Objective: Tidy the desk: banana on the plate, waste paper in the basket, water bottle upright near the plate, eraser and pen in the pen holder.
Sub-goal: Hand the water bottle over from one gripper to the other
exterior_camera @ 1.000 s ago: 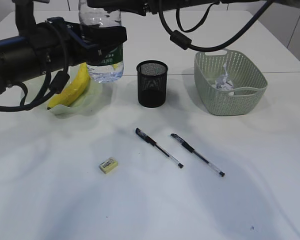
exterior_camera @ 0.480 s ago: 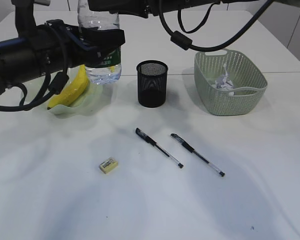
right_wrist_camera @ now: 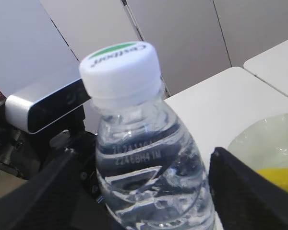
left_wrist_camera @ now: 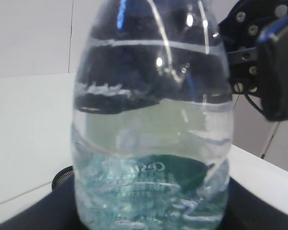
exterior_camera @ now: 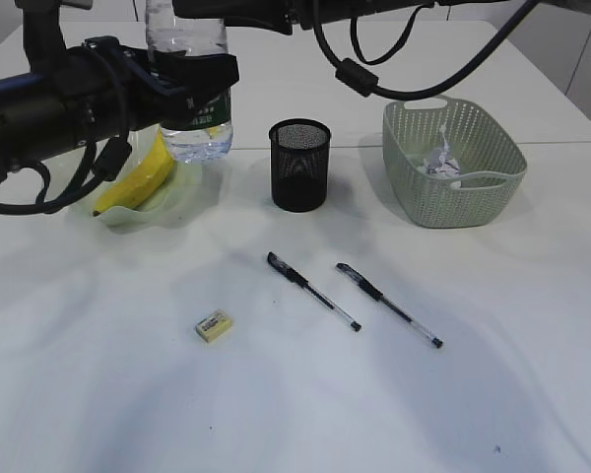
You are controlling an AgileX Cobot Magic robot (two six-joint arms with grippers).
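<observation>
A clear water bottle with a white cap stands upright, held high above the table beside the pale green plate, on which the banana lies. My left gripper is shut on the bottle's body; the bottle fills the left wrist view. My right gripper straddles the bottle below its neck, open, with a gap at its right finger. Two black pens and a yellow eraser lie on the table in front. The black mesh pen holder stands in the middle. Crumpled waste paper lies in the green basket.
Both arms crowd the back left of the white table, and the right arm's cables hang over the pen holder. The plate and banana show at the right of the right wrist view. The pen holder's rim shows behind the bottle.
The bottle and my left gripper have moved a little to the left. The right arm has hardly moved.
</observation>
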